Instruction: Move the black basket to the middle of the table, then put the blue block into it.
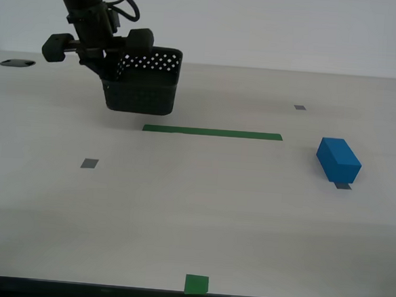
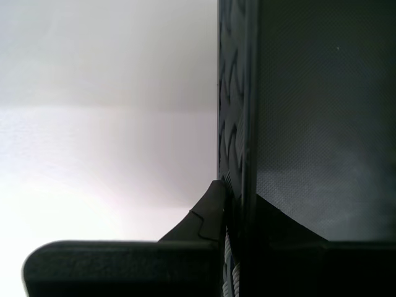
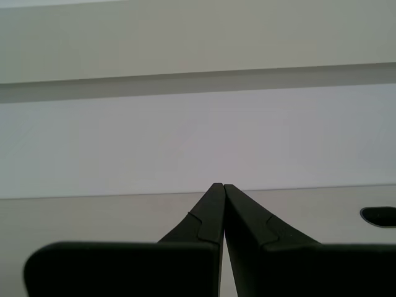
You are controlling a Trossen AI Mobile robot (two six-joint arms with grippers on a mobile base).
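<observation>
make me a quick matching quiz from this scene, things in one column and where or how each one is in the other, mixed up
Things:
1. black basket
2. blue block
3. green tape strip
4. first gripper

Places or states:
a. shut with nothing between its fingers
b. held by its wall in my second gripper
c. lying flat mid-table
d. resting on the table toward the exterior view's right

Pairs: 1-b, 2-d, 3-c, 4-a

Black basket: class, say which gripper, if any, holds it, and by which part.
My second gripper holds the black basket, clamped on its side wall at the rim, on the exterior view's left. My first gripper is shut on nothing.
</observation>
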